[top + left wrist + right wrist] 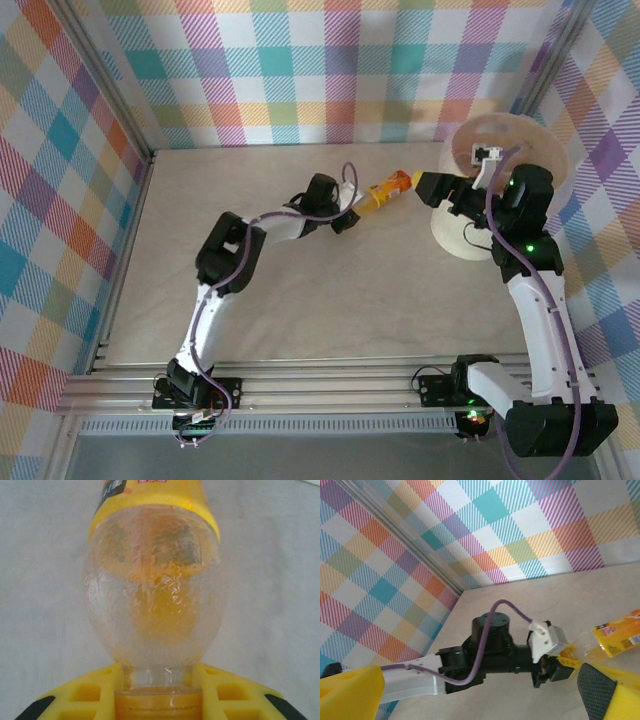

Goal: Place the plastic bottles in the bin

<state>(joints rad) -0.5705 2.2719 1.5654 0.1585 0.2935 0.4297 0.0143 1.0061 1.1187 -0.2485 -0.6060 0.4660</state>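
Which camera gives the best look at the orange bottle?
The left wrist camera: the bottle is close and large, its narrow end pinched in the left hand. From above the bottle looks small, between the two arms. The right wrist camera catches a piece of its label at the edge.

Bottle (155, 610): clear glossy plastic, dimpled. Table (300, 320): matt, smooth. Near rails (330, 385): brushed metal. Walls (330, 60): checked cloth.

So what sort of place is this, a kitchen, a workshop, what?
Probably a robot test booth, not a home: a left arm and right arm bolted to aluminium rails, and a beige table walled in by bright checked cloth.
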